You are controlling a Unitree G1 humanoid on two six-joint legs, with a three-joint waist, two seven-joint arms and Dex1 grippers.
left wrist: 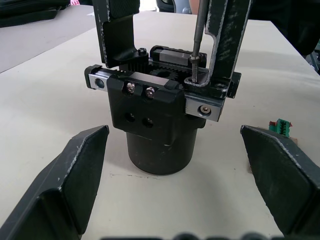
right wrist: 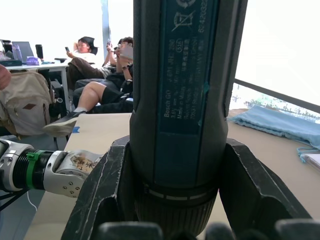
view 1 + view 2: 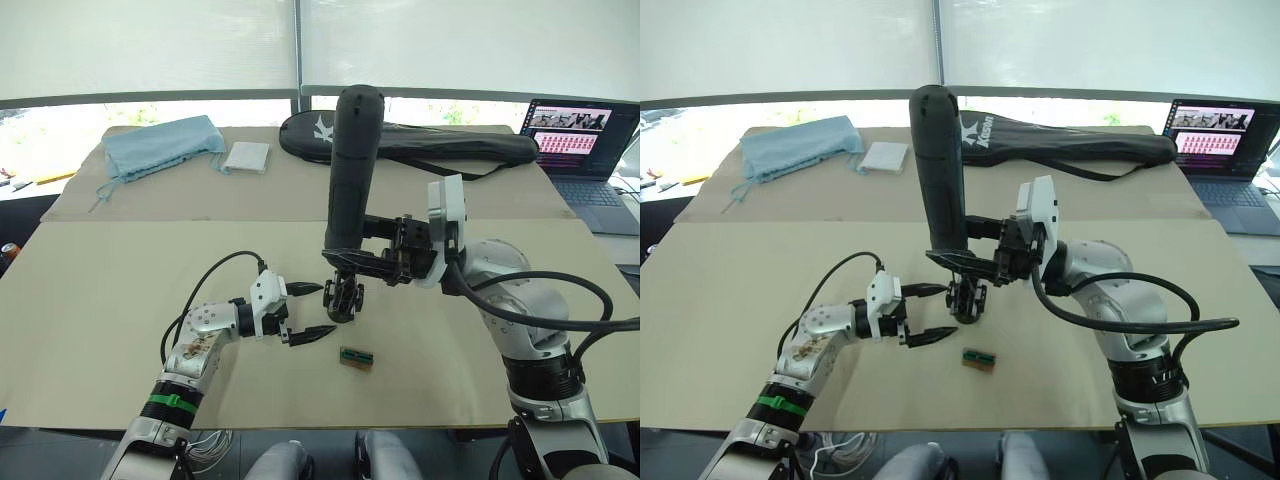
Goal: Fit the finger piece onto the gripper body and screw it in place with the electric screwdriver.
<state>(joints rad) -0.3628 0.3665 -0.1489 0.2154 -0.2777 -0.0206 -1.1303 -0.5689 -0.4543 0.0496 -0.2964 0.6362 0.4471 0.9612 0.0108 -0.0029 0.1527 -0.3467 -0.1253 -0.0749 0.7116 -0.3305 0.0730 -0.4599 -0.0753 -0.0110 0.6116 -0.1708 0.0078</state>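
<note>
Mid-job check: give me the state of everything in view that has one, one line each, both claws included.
Electric screwdriver: upright, bit down on the gripper body.
Gripper body: standing on the table, ungripped, finger piece upright on top.
Left claw: open, fingers either side of the body, not touching.
Right claw: shut on the screwdriver.
Laptop: open, screen lit.
Green block: loose on the table.
</note>
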